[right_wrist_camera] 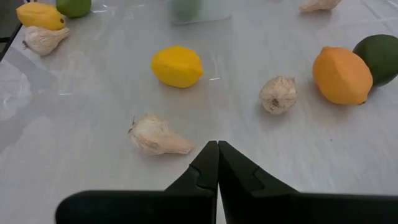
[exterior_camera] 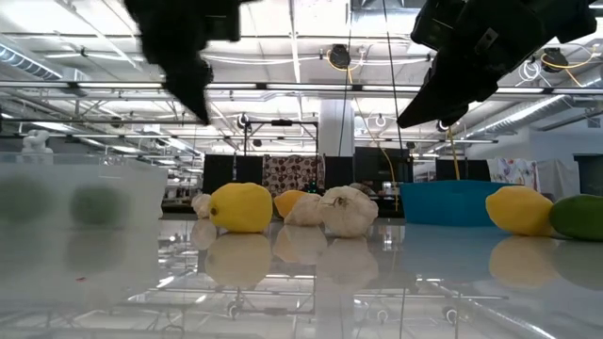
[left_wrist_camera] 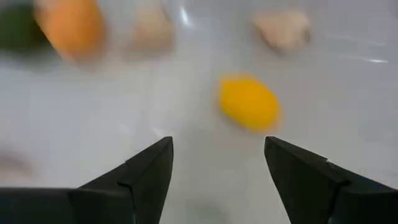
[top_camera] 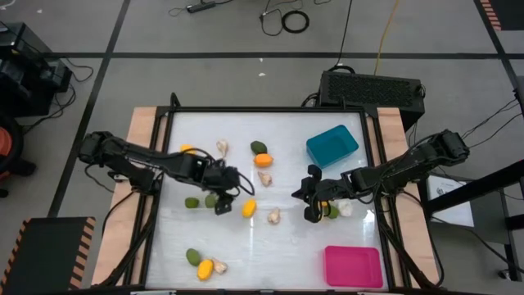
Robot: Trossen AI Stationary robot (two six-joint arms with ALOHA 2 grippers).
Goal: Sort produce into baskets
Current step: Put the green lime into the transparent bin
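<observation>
A: Where to find the left pincer (left_wrist_camera: 217,163)?

B: Above the table (top_camera: 286,246), a little left of the middle. Spread wide, nothing between the fingers. Just ahead of it, a yellow lemon (left_wrist_camera: 249,104), lying alone on the white top and not touched.

A: And the right pincer (right_wrist_camera: 217,152)?

B: Over the right half of the table, between the teal basket (top_camera: 332,146) and the pink basket (top_camera: 353,266). Closed completely, finger against finger, nothing gripped. Pointing toward the centre, with a garlic bulb (right_wrist_camera: 158,135) lying near the tips.

A: Where exactly to look for the baskets?

B: Pink basket in a corner on the right side. Teal basket on the same side, toward the opposite edge, turned at an angle. Clear basket (exterior_camera: 75,212) just beside the left pincer, with two green fruits (exterior_camera: 99,202) inside, seen only blurred through the wall.

A: And the rest of the produce?

B: Scattered loose on the table. Toward the middle, an orange fruit (top_camera: 263,160) touching a dark green fruit (top_camera: 259,147), with a pale garlic piece (top_camera: 265,177) just beside. Close under the right arm, a small cluster (top_camera: 334,210) of yellow, green and whitish pieces. Near the bottom edge of the table, left of the middle, a trio (top_camera: 205,264) of green, yellow and garlic, close together.
</observation>
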